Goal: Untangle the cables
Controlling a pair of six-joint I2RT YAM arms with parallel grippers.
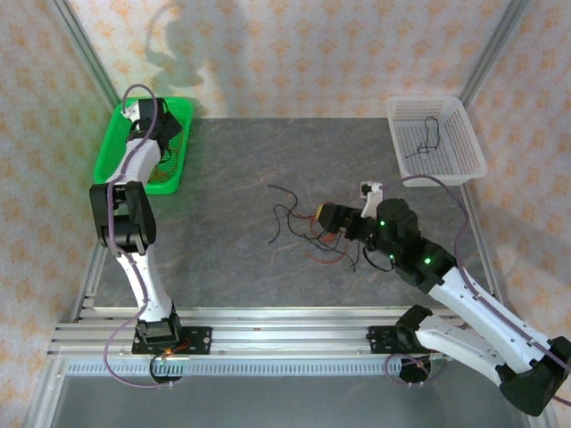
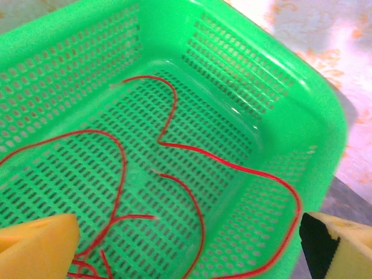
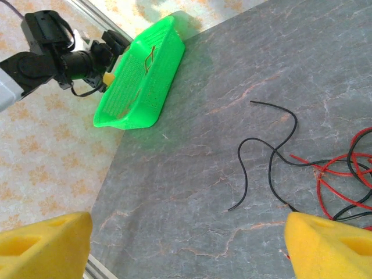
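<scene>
From above, the tangle of cables (image 1: 308,234), red and black, lies on the bench (image 1: 223,160) right of its middle, toward the near edge. The right gripper (image 1: 327,223) hangs at the tangle's right side; whether it touches the wires I cannot tell. At the far right corner a white basket (image 1: 426,101) holds one black cable (image 1: 429,138). At the far left corner the left gripper (image 1: 169,138) reaches into a green basket (image 1: 109,156).

In the left wrist view, the left gripper's fingers (image 2: 35,247) stand wide apart, gripping nothing, above the basket floor. Red cables (image 2: 174,116) lie there in loose curves, beneath and beyond the fingertips.

In the right wrist view, the right gripper's fingers (image 3: 331,247) are likewise spread wide and hold nothing. A black strand (image 3: 273,152) curls on the bench ahead of them, nearer the right-hand finger. Red strands (image 3: 343,174) loop just beyond that finger at the picture's right edge. The green basket sits well apart at the bench's far corner.
</scene>
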